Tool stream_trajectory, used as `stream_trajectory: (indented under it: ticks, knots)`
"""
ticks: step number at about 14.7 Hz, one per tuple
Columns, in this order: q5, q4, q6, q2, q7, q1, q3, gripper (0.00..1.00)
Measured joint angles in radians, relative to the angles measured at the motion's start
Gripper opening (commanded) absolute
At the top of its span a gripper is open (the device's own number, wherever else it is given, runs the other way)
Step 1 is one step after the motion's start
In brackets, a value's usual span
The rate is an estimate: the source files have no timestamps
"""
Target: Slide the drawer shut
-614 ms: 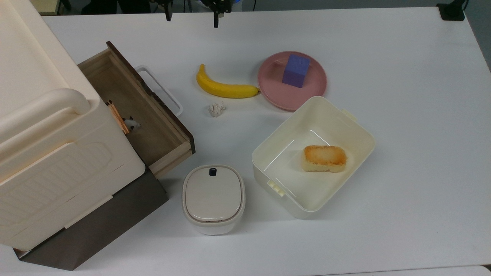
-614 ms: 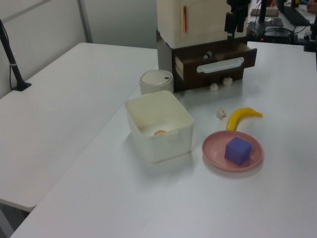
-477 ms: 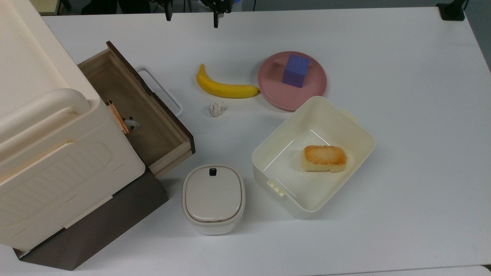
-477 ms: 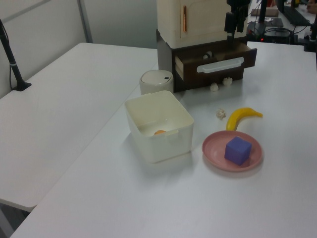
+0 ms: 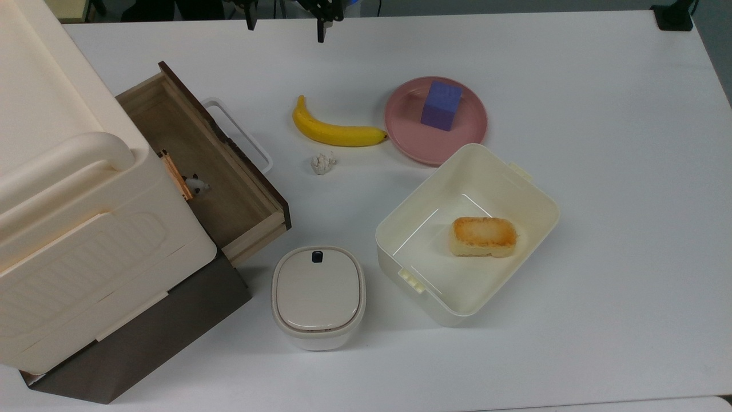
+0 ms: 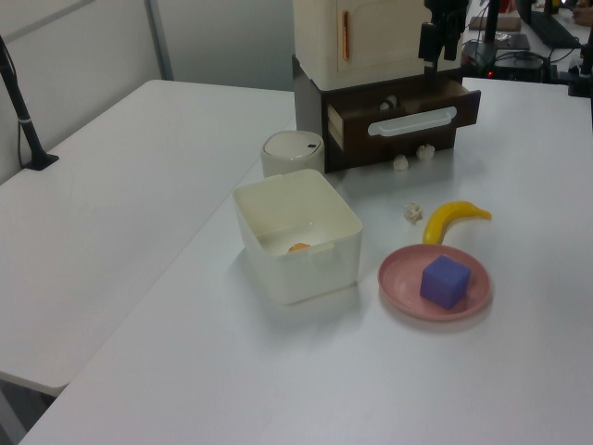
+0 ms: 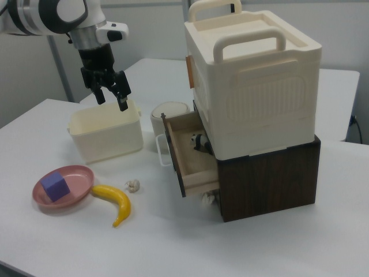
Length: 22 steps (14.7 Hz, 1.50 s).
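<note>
Nothing on the table has shifted since the earlier frames; at most the gripper (image 7: 111, 98) has edged slightly at the top view's upper edge, its two fingers spread apart and holding nothing. It hangs in the air well apart from the drawer (image 5: 220, 171), above the white table (image 5: 600, 171). The drawer stands pulled out of the cream-and-brown cabinet (image 7: 259, 121), its dark front panel and white loop handle (image 5: 240, 134) facing the banana (image 5: 334, 130). A small black-and-white figure (image 5: 196, 184) lies inside the drawer, close under the cabinet's cream upper part. Beyond the banana from the drawer sits a pink plate (image 5: 472, 134) carrying a purple block (image 5: 440, 106). A small crumpled white lump (image 5: 322, 163) lies between the drawer front and the banana. Just beside the drawer's near corner in the top view stands a white lidded container (image 5: 318, 294), and next to that an open cream tub (image 5: 537, 229) with a toasted piece of bread (image 5: 484, 236) inside.
</note>
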Motion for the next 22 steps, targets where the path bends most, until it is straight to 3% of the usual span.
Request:
stream_trajectory:
  ticks: [11, 13, 16, 22]
  knots:
    - [-0.003, 0.001, 0.0, 0.0, -0.032, 0.0, 0.0, 1.0]
    - [-0.003, 0.001, 0.0, 0.0, -0.036, 0.0, 0.0, 0.95]
    - [-0.003, 0.003, 0.0, -0.001, -0.039, -0.001, -0.001, 1.0]
    - [-0.003, 0.005, 0.0, -0.001, -0.042, -0.001, -0.001, 1.0]
